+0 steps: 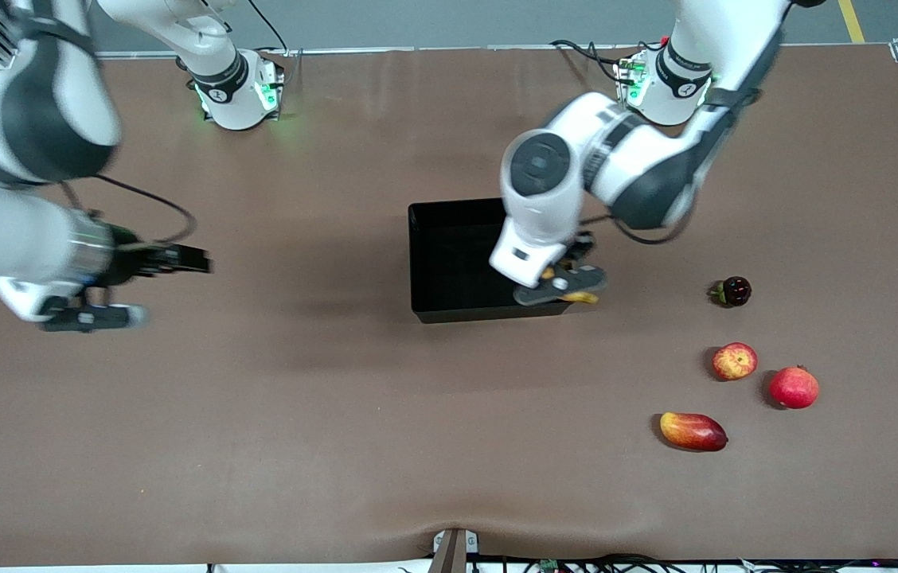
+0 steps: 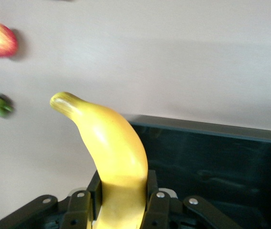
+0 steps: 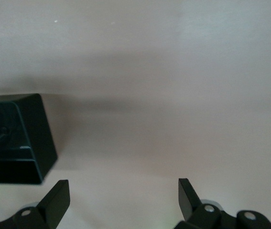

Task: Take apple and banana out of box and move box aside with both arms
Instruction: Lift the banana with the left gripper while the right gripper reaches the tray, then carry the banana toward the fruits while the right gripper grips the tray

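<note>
Left gripper (image 1: 568,288) is up over the corner of the box (image 1: 449,263) that lies nearest the loose fruit, fingers (image 2: 157,210) pinching the banana (image 2: 113,157), its tip poking out past the box wall. The apple (image 1: 735,360) sits on the table toward the left arm's end, just beside a red fruit (image 1: 794,387), with a mango (image 1: 693,430) nearer the camera. Right gripper (image 3: 123,200) is on the move, spread wide, over bare table (image 1: 298,414) toward its own end.

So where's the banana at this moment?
The banana is held in the left gripper, up in the air over the edge of the black box at its end toward the left arm.
</note>
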`<state>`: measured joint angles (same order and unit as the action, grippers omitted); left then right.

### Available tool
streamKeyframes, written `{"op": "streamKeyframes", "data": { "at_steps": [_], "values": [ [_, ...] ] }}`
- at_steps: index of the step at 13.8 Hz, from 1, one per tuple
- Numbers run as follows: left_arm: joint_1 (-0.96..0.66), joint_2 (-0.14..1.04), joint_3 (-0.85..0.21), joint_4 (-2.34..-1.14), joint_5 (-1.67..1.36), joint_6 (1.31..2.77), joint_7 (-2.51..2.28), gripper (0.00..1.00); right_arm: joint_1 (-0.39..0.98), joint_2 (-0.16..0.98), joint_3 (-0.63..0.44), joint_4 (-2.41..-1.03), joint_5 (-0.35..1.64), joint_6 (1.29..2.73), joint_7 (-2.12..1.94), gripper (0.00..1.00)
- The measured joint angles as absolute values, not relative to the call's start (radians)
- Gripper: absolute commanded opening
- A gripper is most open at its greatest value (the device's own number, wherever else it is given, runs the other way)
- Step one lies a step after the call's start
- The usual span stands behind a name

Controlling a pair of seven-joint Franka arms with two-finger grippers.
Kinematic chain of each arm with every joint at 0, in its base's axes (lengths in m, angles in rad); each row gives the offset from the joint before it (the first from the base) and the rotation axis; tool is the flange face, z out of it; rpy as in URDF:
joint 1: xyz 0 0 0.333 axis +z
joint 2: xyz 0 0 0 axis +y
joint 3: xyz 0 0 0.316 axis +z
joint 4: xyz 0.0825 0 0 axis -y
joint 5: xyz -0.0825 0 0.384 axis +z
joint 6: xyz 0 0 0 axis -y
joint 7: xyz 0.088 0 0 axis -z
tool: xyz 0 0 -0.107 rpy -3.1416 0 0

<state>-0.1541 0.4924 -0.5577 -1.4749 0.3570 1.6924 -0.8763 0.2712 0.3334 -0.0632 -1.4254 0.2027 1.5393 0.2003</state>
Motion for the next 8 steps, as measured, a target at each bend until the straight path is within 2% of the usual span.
{"op": "streamKeyframes", "data": {
  "at_steps": [4, 8],
  "values": [
    [-0.017, 0.477, -0.557, -1.551, 0.365, 1.687, -0.607, 0.0, 0.488, 0.407, -0.06, -1.553, 0.254, 1.798, 0.301, 1.0],
    [0.086, 0.478, -0.556, -1.629, 0.415, 1.739, -0.397, 0.0, 0.607, 0.493, -0.061, -1.636, 0.281, 2.001, 0.362, 1.0]
  ]
}}
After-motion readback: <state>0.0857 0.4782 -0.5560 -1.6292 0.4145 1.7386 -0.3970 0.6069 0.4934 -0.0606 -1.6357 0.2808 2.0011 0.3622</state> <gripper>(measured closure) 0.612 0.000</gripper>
